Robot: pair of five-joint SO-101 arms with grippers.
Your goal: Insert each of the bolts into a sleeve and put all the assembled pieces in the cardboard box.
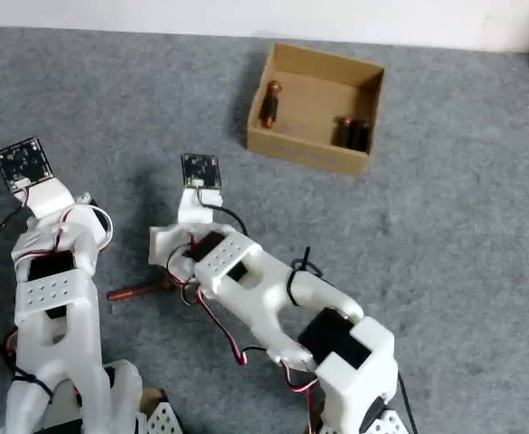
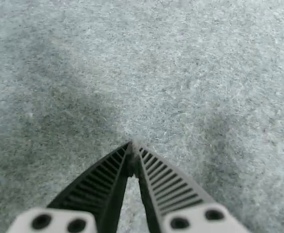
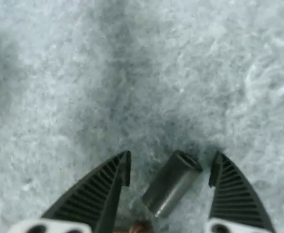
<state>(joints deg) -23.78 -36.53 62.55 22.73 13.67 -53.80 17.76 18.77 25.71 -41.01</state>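
Right fingers (image 3: 103,189) apart, either side of dark sleeve (image 3: 172,183) lying tilted on grey table (image 3: 59,73). Left fingers (image 2: 108,182) pressed together, nothing between them, low over table. Copper bolt (image 1: 136,291) flat on table between the arms. Cardboard box (image 1: 311,149) farther back, assembled piece (image 1: 270,101) by one wall, dark pieces (image 1: 354,134) in opposite corner.

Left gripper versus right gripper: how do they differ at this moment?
The left gripper is shut on nothing; the right gripper is open. The left gripper has bare carpet below it; the right gripper straddles a black sleeve lying between its jaws. Both point down at the grey carpet.
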